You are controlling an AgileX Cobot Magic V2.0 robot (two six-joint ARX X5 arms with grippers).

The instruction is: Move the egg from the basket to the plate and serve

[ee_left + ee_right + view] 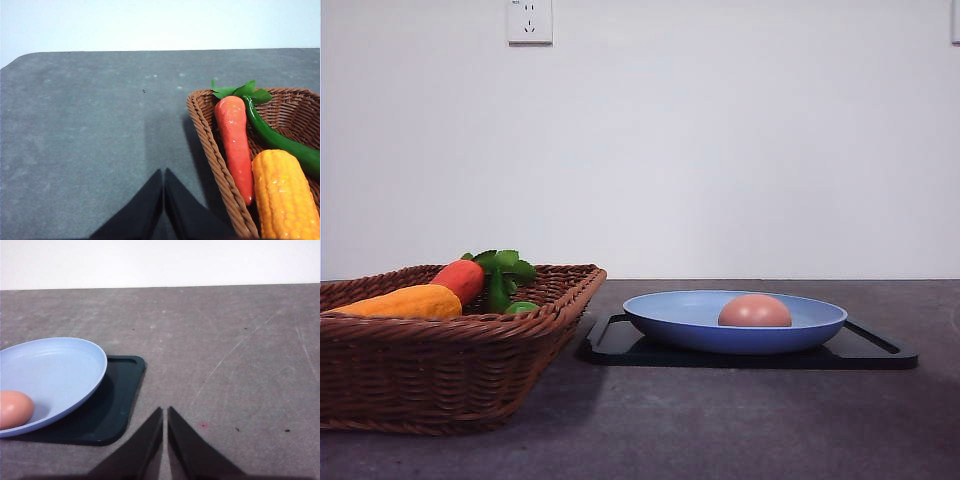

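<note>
The pinkish-brown egg (755, 312) (14, 409) lies inside the light-blue plate (670, 315) (55, 370), toward its right side in the front view. The plate rests on a flat black tray (880, 350) (112, 405). The dark-brown wicker basket (440, 370) (210, 145) stands at the left of the table. My left gripper (163, 175) is shut with nothing in it, over bare table just beside the basket's wall. My right gripper (165, 412) is shut and empty too, over the table next to the tray's corner.
Inside the basket lie an orange-red carrot toy with green leaves (460, 278) (234, 140), a yellow corn cob (405, 302) (285, 197) and a green pepper (280, 142). Grey tabletop (75, 150) (240, 355) stretches out around both grippers. A white wall with a socket (529, 20) stands behind.
</note>
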